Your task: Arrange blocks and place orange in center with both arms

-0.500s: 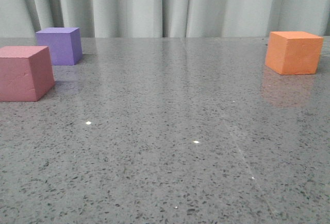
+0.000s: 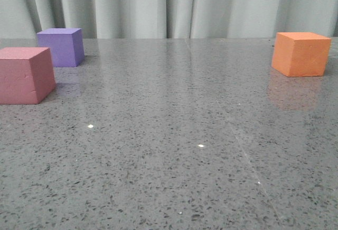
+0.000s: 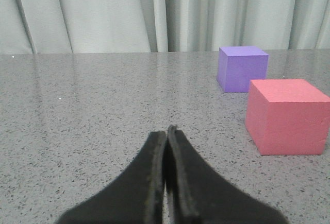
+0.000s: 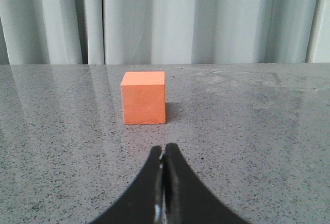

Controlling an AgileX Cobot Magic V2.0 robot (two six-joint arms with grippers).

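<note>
In the front view the pink cube point(image 2: 25, 75) sits at the left edge, the purple cube point(image 2: 61, 46) just behind it, and the orange cube point(image 2: 300, 53) far right. No arm shows in that view. My left gripper point(image 3: 166, 130) is shut and empty, low over the table, with the pink cube point(image 3: 286, 115) and purple cube point(image 3: 242, 68) ahead of it and off to one side. My right gripper point(image 4: 163, 148) is shut and empty, with the orange cube point(image 4: 144, 97) a short way straight ahead of its tips.
The speckled grey tabletop point(image 2: 174, 150) stretches between the cubes. A pale pleated curtain point(image 2: 169, 5) hangs behind the table's far edge.
</note>
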